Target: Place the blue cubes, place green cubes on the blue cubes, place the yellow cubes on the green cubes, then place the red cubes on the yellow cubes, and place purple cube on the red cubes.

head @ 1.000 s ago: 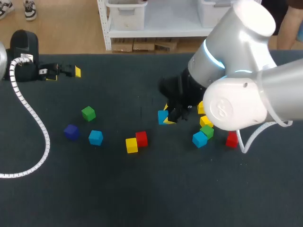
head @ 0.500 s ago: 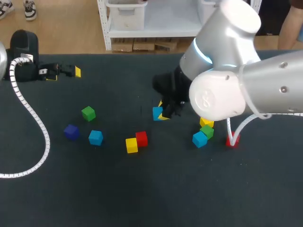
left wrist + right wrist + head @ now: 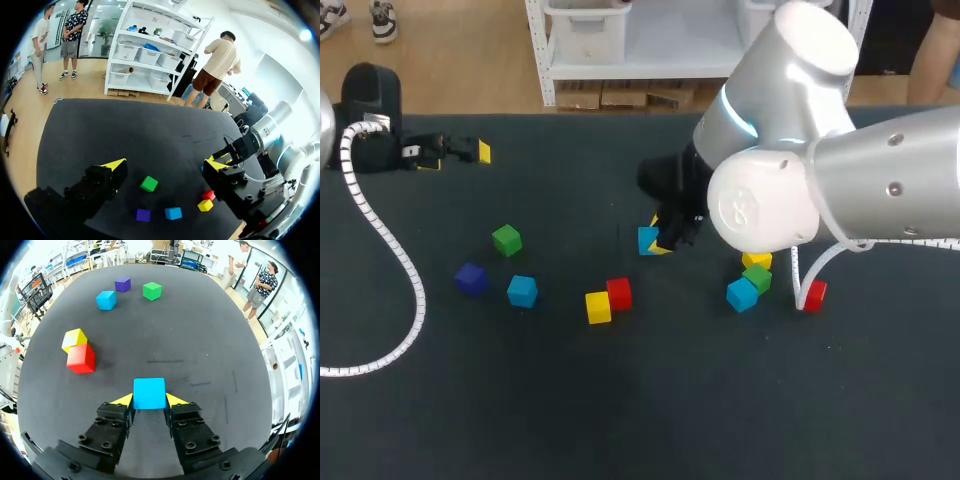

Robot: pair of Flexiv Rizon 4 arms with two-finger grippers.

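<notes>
The right tool [image 3: 658,236] [image 3: 149,401] is shut narrowly on the held blue cube [image 3: 646,240] [image 3: 149,392], one yellow tip against each side. It sits near the middle of the bench [image 3: 620,400]. Whether this cube rests on the bench or hangs just above it is hard to judge. The right arm [image 3: 790,180] comes in from the right and covers much of that side.

Ahead of the right tool lie the mid red cube [image 3: 619,293] [image 3: 81,358] and the mid yellow cube [image 3: 598,307] [image 3: 74,339], touching side by side. Farther left are the left blue cube [image 3: 522,290] [image 3: 106,300], the purple cube [image 3: 470,278] [image 3: 123,284] near it, and the left green cube [image 3: 506,239] [image 3: 152,290] a little behind them, each apart from the others.

Under the right arm three cubes sit close in a slanting row: the right yellow cube [image 3: 756,259], the right green cube [image 3: 759,277] and the right blue cube [image 3: 741,294]. The right red cube [image 3: 813,294] stands alone just beside them, by a white cable loop.

The left tool [image 3: 457,156] [image 3: 165,165] hangs at the far left back of the bench, its fingers wide apart with nothing between them, well apart from every cube. From its wrist view the green, purple and left blue cubes lie ahead of it.
</notes>
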